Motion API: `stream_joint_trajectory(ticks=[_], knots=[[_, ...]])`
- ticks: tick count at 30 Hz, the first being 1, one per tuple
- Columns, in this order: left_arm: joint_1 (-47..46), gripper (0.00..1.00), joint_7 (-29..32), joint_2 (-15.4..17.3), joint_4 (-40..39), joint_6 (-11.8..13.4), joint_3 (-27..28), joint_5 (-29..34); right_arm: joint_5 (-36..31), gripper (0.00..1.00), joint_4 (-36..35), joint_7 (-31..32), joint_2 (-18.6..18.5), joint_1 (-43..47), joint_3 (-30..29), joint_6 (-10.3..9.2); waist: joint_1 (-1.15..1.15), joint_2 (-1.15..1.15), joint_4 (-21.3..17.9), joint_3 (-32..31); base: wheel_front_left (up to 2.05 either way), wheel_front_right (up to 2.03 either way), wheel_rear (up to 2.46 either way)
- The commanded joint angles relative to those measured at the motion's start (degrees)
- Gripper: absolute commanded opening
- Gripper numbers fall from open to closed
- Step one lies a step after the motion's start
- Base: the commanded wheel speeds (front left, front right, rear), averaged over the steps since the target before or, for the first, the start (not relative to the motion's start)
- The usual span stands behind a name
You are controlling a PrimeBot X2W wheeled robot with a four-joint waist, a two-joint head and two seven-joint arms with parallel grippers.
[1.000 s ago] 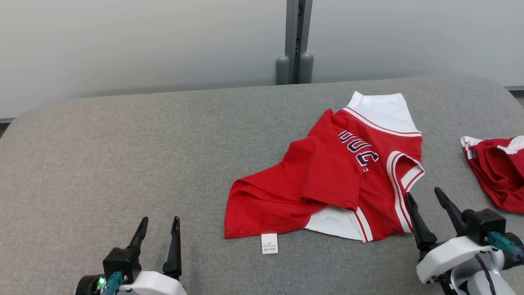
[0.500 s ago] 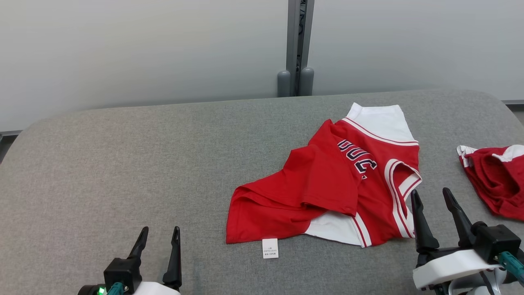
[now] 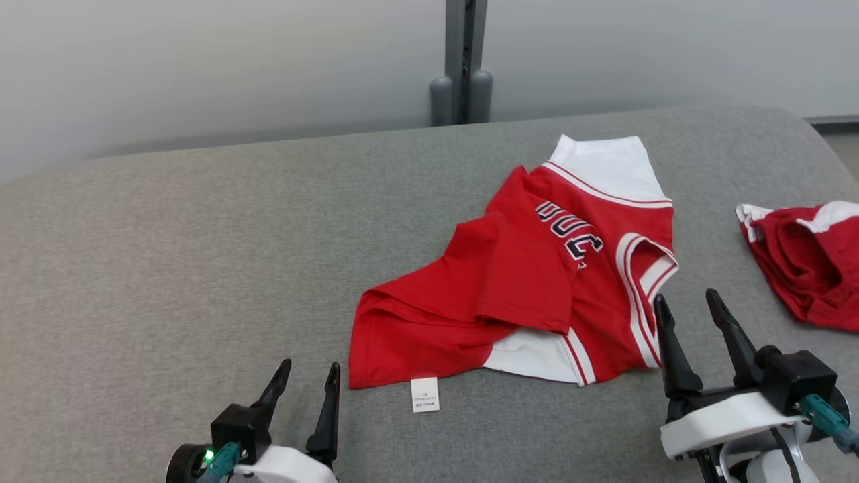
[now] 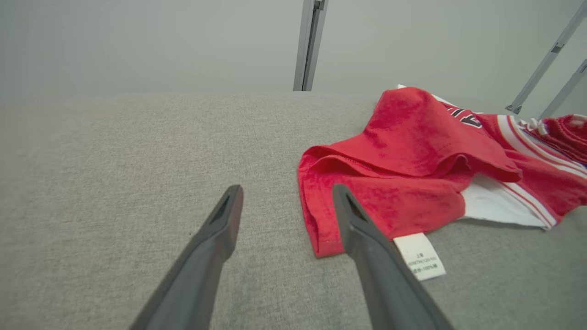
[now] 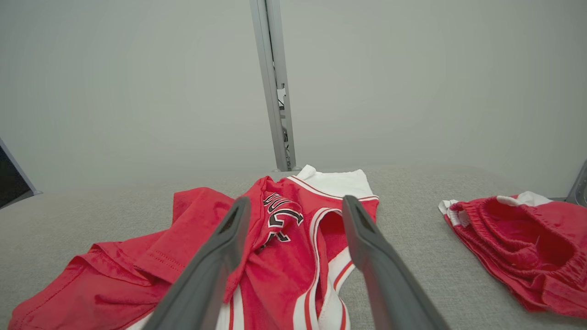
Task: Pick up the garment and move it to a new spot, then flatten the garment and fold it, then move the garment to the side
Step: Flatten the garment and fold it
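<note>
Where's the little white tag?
In the head view, the white tag lies on the grey surface at the hem of the garment, right of the left gripper.

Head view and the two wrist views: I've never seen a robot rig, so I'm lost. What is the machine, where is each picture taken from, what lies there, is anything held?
It is a two-armed robot. The wide picture comes from a camera on its head, looking down at a grey padded surface. The other two come from wrist cameras, each looking along its tool's two dark fingers. The left tool sits lower left, the right tool lower right; both are open and hold nothing. A rumpled red jersey with white trim lies on the surface, its white care label at the near edge. A second red garment lies bunched further right.
</note>
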Motion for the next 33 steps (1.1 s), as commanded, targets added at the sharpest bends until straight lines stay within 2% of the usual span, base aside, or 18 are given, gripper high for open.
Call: stream_joint_trajectory(ticks=[1,12,15,16,17,18,19,25,29,33], knots=[[-1.8,1.0,-0.08,0.25,0.79,0.09,-0.45,-0.71,0.46,1.0,-0.06,-0.27,-0.27,-1.11,0.2,-0.02,0.0,0.0,-1.88,1.75,0.0,0.0,0.0],[-5.99,1.0,-0.09,0.27,8.59,-0.77,-2.82,-2.45,0.64,1.0,0.63,-0.28,-0.22,-2.42,-0.51,-0.02,0.0,0.0,-6.44,4.71,0.0,0.0,0.0],[-7.05,1.0,-0.08,0.28,11.71,0.46,-3.07,-2.88,0.66,1.0,0.74,-0.28,-0.23,-2.64,-0.73,-0.02,0.0,0.0,-6.99,5.06,0.0,0.0,0.0],[-7.46,0.89,-0.05,0.27,12.49,0.82,-3.15,-2.9,0.69,1.0,0.69,-0.28,-0.22,-2.73,-0.71,-0.02,0.0,0.0,-7.12,5.23,0.0,0.0,0.0],[-7.78,0.63,-0.03,0.27,13.04,1.01,-3.26,-3.14,0.7,1.0,0.67,-0.28,-0.23,-2.7,-0.74,-0.02,0.0,0.0,-7.17,5.36,0.0,0.0,0.0],[-8.12,0.22,-0.02,0.26,13.31,1.11,-3.4,-3.17,0.73,1.0,0.6,-0.28,-0.23,-2.69,-0.78,-0.02,0.0,0.0,-7.16,5.48,0.0,0.0,0.0],[-8.3,0.0,-0.03,0.25,13.5,1.22,-3.42,-3.02,0.74,1.0,0.52,-0.27,-0.23,-2.7,-0.84,-0.02,0.0,0.0,-7.09,5.59,0.0,0.0,0.0],[-8.93,0.0,-0.04,0.32,11.91,1.75,-1.73,-2.54,0.36,1.0,0.55,-0.27,-0.24,-2.94,-1.12,-0.02,0.0,0.0,-5.7,5.93,0.0,0.0,0.0],[-8.94,0.0,-0.04,0.33,9.69,2.69,2.47,-1.6,0.49,1.0,0.68,-0.28,-0.24,-3.28,-1.48,-0.02,0.0,0.0,-4.27,6.2,0.0,0.0,0.0],[-10.03,0.0,-0.04,1.38,8.79,2.39,7.19,0.14,0.17,1.0,1.06,-0.28,-0.25,-3.49,-1.58,-0.02,0.0,0.0,-2.78,6.63,0.0,0.0,0.0]])
